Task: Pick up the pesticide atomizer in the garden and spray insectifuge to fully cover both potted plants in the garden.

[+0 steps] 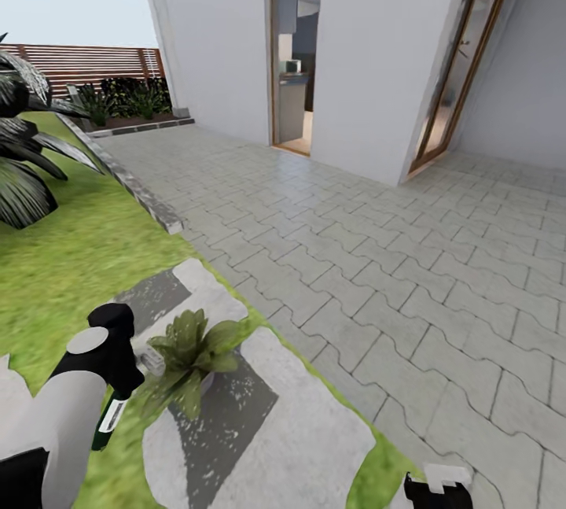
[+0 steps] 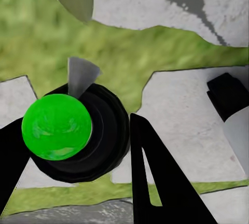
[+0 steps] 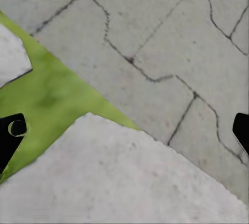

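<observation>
In the head view the left pincer (image 1: pixel 118 383) hangs just beside a potted plant (image 1: pixel 189 355) on a pale stepping stone (image 1: pixel 259 446) in the lawn. The left wrist view shows its fingers (image 2: pixel 155 177) clamped on the pesticide atomizer (image 2: pixel 72 133), green cap up. In the right wrist view the right pincer (image 3: pixel 124 130) is spread wide and empty over paving (image 3: pixel 171 37) and stone.

Left arm: white forearm with a black wrist, rising from the lower left corner of the head view.
Left gripper (image 2: pixel 78 156): pointing down, black fingers (image 2: pixel 155 177) clamped either side of the spray bottle (image 2: pixel 72 136), on its round black body under the green cap.
Right arm: low, by the paving edge.
Right gripper (image 3: pixel 124 130): pointing down, fingertips spread wide apart, nothing between them.
</observation>
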`<state>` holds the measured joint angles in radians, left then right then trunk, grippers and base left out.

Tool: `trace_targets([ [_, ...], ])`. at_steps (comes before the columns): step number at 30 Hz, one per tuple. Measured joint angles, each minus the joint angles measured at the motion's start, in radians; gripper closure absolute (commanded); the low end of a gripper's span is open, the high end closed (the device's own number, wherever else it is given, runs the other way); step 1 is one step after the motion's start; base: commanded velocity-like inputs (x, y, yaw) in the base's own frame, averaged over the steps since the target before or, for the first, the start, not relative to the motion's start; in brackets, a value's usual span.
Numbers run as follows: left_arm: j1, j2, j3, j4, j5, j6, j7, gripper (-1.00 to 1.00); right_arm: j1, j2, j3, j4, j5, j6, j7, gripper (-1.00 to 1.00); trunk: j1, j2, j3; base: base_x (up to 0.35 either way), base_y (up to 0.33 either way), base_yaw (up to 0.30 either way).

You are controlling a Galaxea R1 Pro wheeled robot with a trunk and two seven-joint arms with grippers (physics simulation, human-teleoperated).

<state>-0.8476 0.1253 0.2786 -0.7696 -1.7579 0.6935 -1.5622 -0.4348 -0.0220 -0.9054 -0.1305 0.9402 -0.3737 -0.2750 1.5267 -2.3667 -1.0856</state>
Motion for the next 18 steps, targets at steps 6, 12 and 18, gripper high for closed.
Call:
trace_targets([
  [6,0.000,-0.001,0.000,0.001,0.000,0.000,0.000,1.00,0.000,-0.001,0.000,0.000,0.000,0.000,0.000,-1.00,0.000,0.000,0.000,0.337,0.000,0.001],
  [12,0.004,0.002,-0.061,0.002,-0.021,-0.005,0.000,1.00,0.000,0.001,0.000,0.000,-0.001,0.000,-0.001,-1.00,0.000,0.000,0.000,0.291,0.000,0.088],
  [18,0.010,0.001,-0.133,0.001,-0.019,-0.002,0.000,1.00,0.000,0.003,0.000,0.000,-0.001,0.000,-0.001,-1.00,0.001,0.000,0.000,0.033,0.000,0.267],
])
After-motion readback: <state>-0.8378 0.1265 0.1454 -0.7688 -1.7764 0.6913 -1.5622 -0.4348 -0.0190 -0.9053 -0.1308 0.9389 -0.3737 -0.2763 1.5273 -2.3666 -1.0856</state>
